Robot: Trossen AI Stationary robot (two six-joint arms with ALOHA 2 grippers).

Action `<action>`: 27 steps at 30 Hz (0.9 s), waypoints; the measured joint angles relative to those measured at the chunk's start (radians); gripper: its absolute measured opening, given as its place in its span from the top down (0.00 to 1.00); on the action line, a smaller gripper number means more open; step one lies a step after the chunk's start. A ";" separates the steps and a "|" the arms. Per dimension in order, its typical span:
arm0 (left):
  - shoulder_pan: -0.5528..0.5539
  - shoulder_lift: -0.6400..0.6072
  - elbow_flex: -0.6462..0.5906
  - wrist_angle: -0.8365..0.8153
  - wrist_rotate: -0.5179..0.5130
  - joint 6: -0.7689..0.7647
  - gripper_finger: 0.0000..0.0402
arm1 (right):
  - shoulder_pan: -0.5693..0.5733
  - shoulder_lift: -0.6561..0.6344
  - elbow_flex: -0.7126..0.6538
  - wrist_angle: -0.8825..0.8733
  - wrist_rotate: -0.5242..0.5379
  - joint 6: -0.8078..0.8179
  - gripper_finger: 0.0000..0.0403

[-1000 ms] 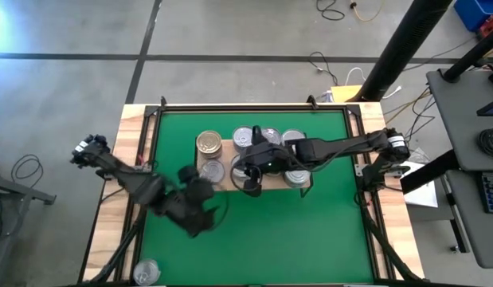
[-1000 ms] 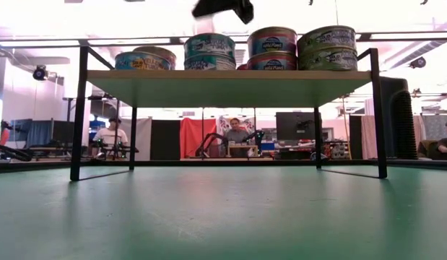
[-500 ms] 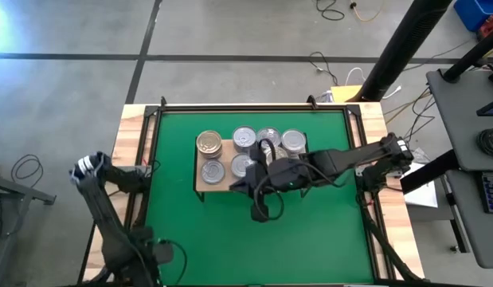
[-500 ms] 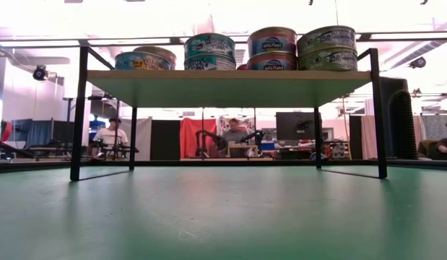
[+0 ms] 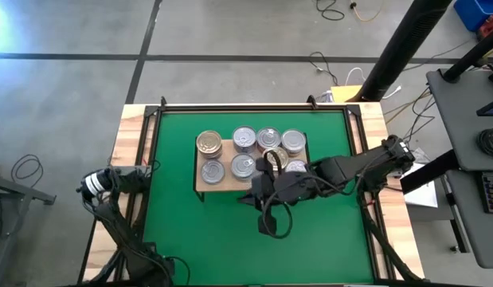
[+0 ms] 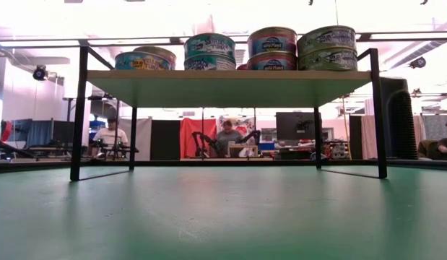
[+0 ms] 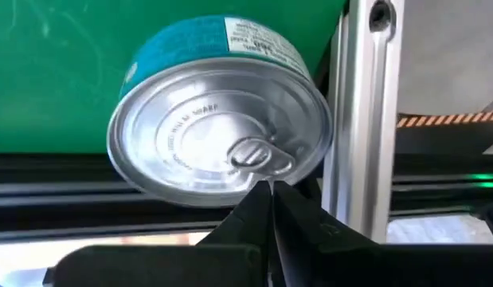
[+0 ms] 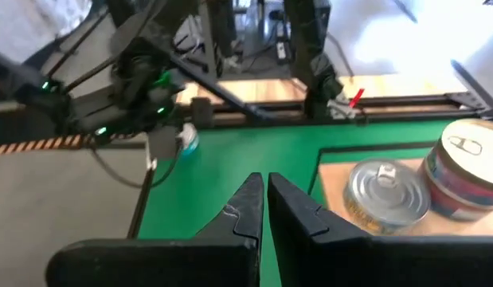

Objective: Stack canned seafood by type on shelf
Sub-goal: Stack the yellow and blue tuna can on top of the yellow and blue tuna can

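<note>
A second ago the left arm was over the green mat (image 5: 222, 231) near the shelf. Now it has swung back to the near left corner of the desk (image 5: 127, 151). Its pincer was wide then, and now its tips are shut on nothing, just beside the pull ring of a tin. The right arm was over the shelf before. Now it has pulled back to the near side of the shelf.

The left pincer (image 7: 270, 190) is down by the silver rail at the near left edge, where the teal tin (image 7: 222, 108) lies tilted. In the high view the pincer is cut off by the edge. The right pincer (image 8: 264, 191) hangs over the mat, just near of the shelf, with its two dark tips shut and nothing between them.

The shelf (image 5: 205, 185) is a flat pale wood board on thin black legs, in the middle of the mat. Round short tins (image 5: 244, 139) sit on it, some stacked two high. Most lids are silver and shiny with rings. One gold tin (image 5: 209, 143) sits at the far left. From the low view the tins have blue, teal and green labels.
</note>
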 joint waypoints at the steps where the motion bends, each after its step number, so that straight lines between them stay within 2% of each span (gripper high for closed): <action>1: 0.000 0.000 -0.011 0.016 0.005 0.007 1.00 | 0.008 0.000 0.009 -0.022 -0.001 0.003 0.97; 3: 0.003 0.005 -0.029 0.050 -0.003 0.022 1.00 | 0.022 0.000 0.026 -0.065 -0.001 0.012 0.97; 7: 0.054 -0.002 -0.028 0.103 -0.101 0.076 1.00 | 0.043 0.000 0.050 -0.131 -0.001 0.018 0.97; 12: 0.184 -0.005 0.078 0.068 -0.286 0.219 1.00 | 0.046 -0.001 0.064 -0.190 -0.001 0.019 0.97; 15: 0.215 -0.009 0.168 -0.014 -0.372 0.261 1.00 | 0.046 -0.002 0.078 -0.250 -0.001 0.040 0.97; 17: 0.210 -0.010 0.196 -0.045 -0.366 0.267 1.00 | 0.048 -0.003 0.087 -0.306 -0.001 0.066 0.97; 20: 0.171 -0.010 0.189 0.026 -0.227 0.242 1.00 | 0.061 -0.003 0.090 -0.382 0.002 0.079 0.97; 22: 0.125 -0.010 0.165 0.104 -0.178 0.193 1.00 | 0.077 -0.003 0.090 -0.414 0.011 0.087 0.97; 27: 0.009 -0.010 0.154 0.119 -0.298 0.014 0.99 | 0.123 -0.003 0.090 -0.440 0.060 0.148 0.97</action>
